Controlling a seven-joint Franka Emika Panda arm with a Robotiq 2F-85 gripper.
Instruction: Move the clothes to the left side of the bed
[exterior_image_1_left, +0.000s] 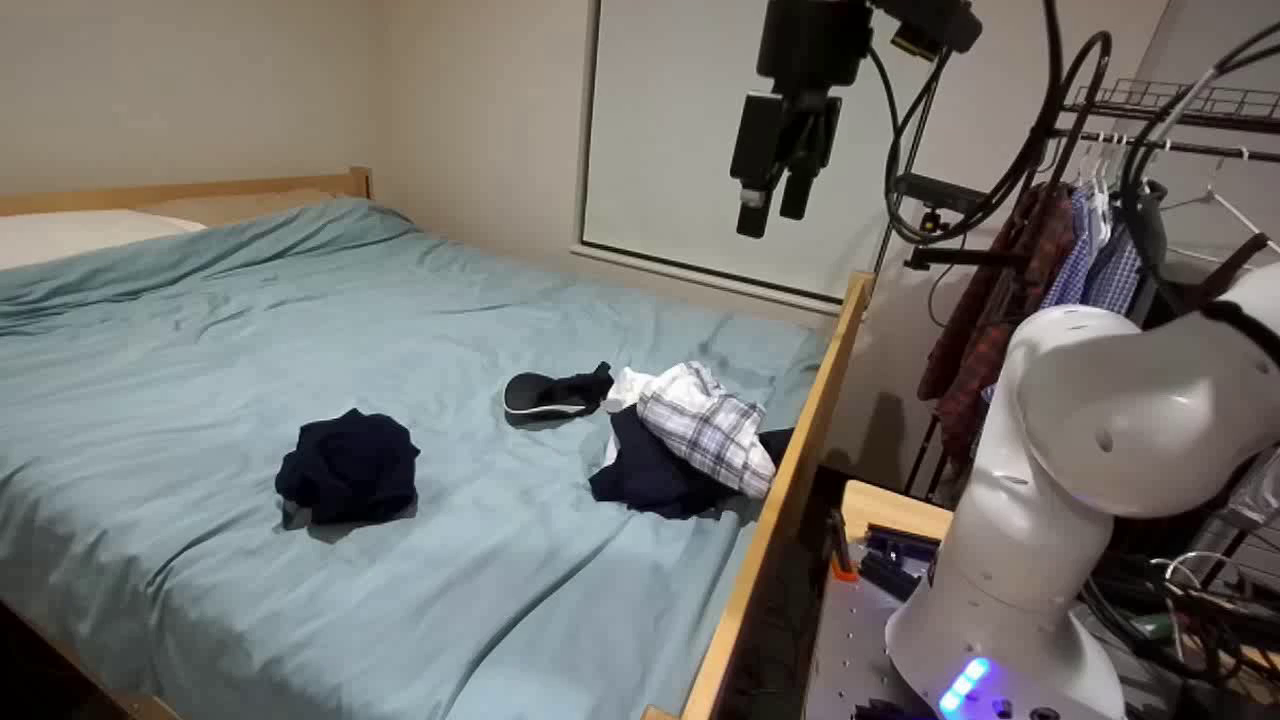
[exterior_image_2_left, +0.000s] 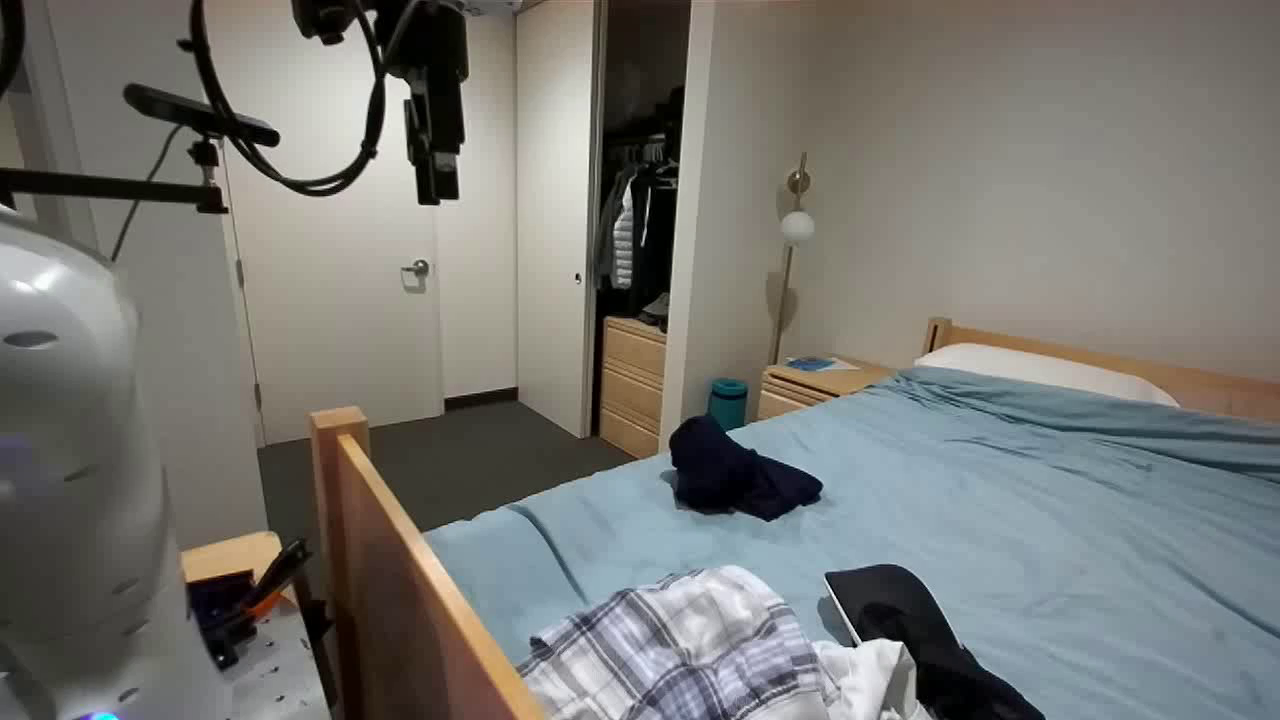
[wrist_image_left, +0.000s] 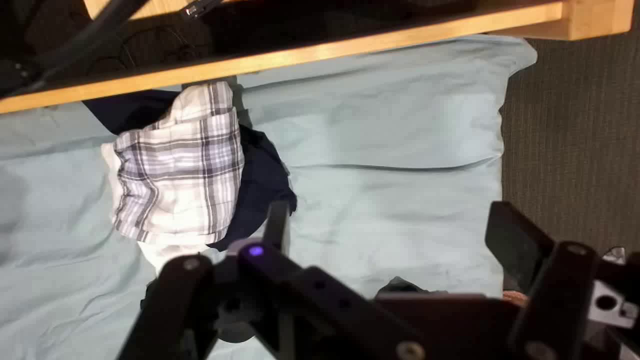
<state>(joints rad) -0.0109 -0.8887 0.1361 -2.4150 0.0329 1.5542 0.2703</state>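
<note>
A blue-covered bed (exterior_image_1_left: 300, 320) bears the clothes (exterior_image_1_left: 690, 440) in two lots, both well below the fingers (exterior_image_1_left: 753, 215). Beyond the footboard (exterior_image_2_left: 400, 580) stands the white arm (exterior_image_1_left: 1010, 530), bent, its gripper (exterior_image_1_left: 774, 208) hanging high and pointing down. The larger lot, a plaid garment (wrist_image_left: 180, 175) heaped over navy cloth (wrist_image_left: 260, 180), lies just beside the footboard; in the wrist view it sits left of the gap between the fingers. A smaller dark bundle (exterior_image_1_left: 350, 467) rests well apart, nearer the bed's side edge. A black cap-like item (exterior_image_1_left: 545, 395) lies just beside the heap. The fingers are spread wide, bedding (wrist_image_left: 390, 215) showing between them.
</note>
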